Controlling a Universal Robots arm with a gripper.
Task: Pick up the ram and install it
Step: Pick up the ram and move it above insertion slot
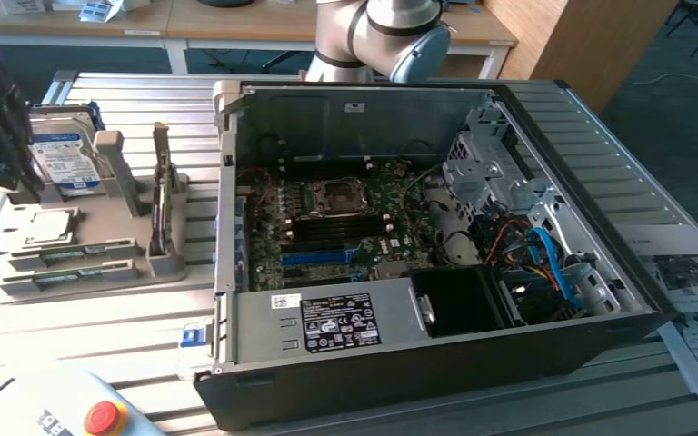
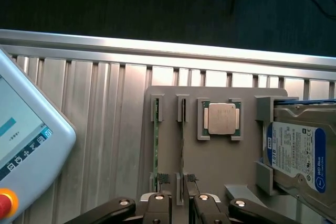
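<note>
Two spread pads [image 2: 163, 178] of my end effector [image 2: 177, 179] hover astride the ram [image 2: 182, 135]: pick-up step, and I judge closing needs them centred and square.

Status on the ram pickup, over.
Black pincer open, above the grey plastic holder. Thin green ram stick on edge in its slot, not gripped. Second stick slotted alongside, apart.

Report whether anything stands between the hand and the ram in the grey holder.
Nothing visible does. The open hand hangs over the grey holder. Its fingertips line up either side of the ram that stands next to the processor chip, with only open air between.
</note>
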